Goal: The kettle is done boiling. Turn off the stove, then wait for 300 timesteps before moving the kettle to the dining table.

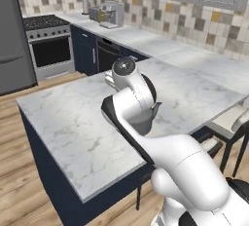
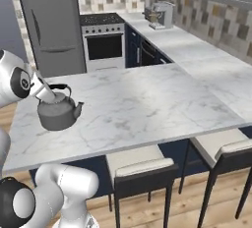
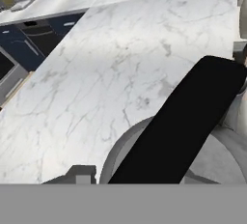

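The grey kettle (image 2: 58, 110) sits low over the left part of the dining table (image 2: 147, 99), a big white marble slab; I cannot tell whether it touches the top. My gripper (image 2: 47, 92) is shut on its black arched handle (image 3: 185, 121). In the hand view the handle crosses the grey lid (image 3: 126, 158), with a fingertip (image 3: 81, 174) on each side of it and the dining table (image 3: 120, 63) beyond. From the left base view my arm hides most of the kettle (image 1: 154, 109), which is above the dining table (image 1: 68, 118). The stove (image 1: 44, 23) (image 2: 101, 19) stands far back.
A silver coffee machine (image 1: 111, 14) (image 2: 160, 14) stands on the back counter. A grey fridge (image 2: 49, 20) is left of the stove. Dark stools with white seats (image 2: 142, 170) (image 2: 224, 148) are tucked under the table's near edge. Wood floor lies around the table.
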